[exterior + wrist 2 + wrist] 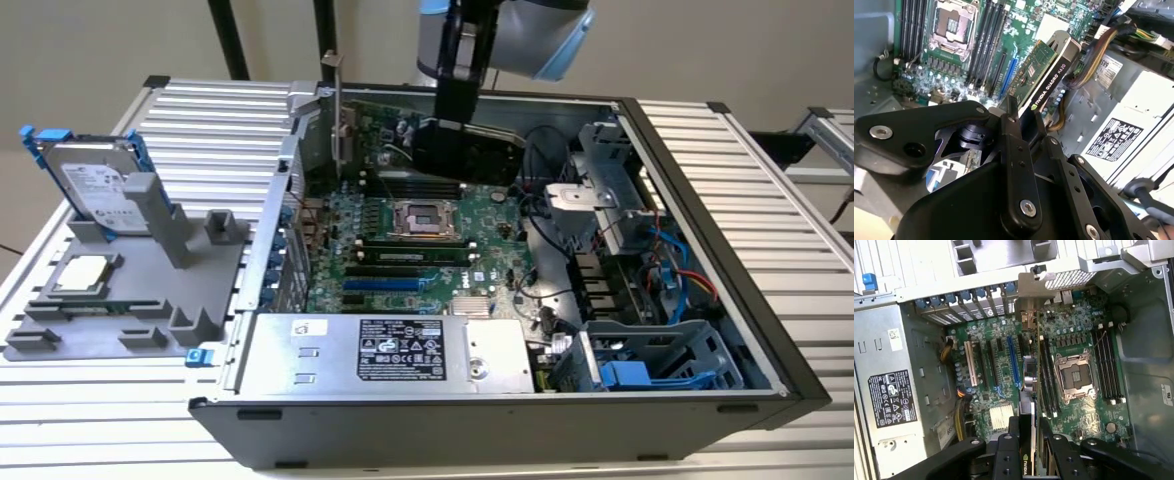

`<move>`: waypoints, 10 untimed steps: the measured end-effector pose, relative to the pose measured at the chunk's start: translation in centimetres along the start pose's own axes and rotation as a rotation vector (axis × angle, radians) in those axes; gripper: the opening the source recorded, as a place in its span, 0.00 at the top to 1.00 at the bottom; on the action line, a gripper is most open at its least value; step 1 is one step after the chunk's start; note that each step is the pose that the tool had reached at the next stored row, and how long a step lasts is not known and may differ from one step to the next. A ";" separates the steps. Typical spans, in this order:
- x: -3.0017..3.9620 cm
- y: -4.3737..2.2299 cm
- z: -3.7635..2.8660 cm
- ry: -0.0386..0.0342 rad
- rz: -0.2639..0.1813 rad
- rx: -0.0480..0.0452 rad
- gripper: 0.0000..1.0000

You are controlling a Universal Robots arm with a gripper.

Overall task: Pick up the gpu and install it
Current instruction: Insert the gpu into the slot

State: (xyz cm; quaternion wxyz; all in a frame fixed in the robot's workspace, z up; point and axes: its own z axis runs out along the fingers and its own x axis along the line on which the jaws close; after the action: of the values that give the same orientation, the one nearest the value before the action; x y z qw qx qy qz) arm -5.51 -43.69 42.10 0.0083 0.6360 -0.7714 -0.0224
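Exterior view, largest items first. Slatted metal table (747,170) spans the frame. Open computer case (507,425) lies on its side across centre and right, interior facing up. Green motherboard (400,250) covers the case floor at left-centre. Silver power supply (387,350) sits along the lower edge of the case, just below the board in frame. Arm (514,30) enters at upper centre and reaches down into the case. Grey fixture tray (120,300) rests on the table at lower left, just beside the case.

The gpu (467,150) hangs under the arm at upper centre, dark face toward the camera and tilted. It is over the upper part of the motherboard, just above the CPU socket (427,218) in frame. It is not seated in a slot. Whether its lower edge touches the board is hard to judge from this angle; it looks clear.

Gripper (454,105): closed onto the gpu, pinching it across its thickness. In the second wrist view the black fingers (1013,150) clamp the middle of the gpu (1046,75), green board on one face, black shroud on the other. In the first wrist view the gpu (1026,460) shows edge-on between the fingers (1004,455), above the blue expansion slot (1013,360).

Hard drive (100,190) in a blue-tabbed caddy stands leaning at the tray's upper left. Square silver chip (83,272) lies flat on the tray.
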 end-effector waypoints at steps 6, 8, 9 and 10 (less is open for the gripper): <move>-0.01 -0.03 0.00 0.0023 -0.048 -0.0008 1.00; -0.01 -0.04 0.00 0.0028 -0.062 -0.0010 1.00; -0.01 -0.04 0.00 0.0032 -0.070 -0.0011 1.00; -0.01 -0.04 0.00 0.0035 -0.077 -0.0012 1.00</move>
State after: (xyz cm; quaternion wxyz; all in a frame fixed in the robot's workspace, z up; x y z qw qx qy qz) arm -5.46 -43.69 42.10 0.0091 0.6651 -0.7463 -0.0221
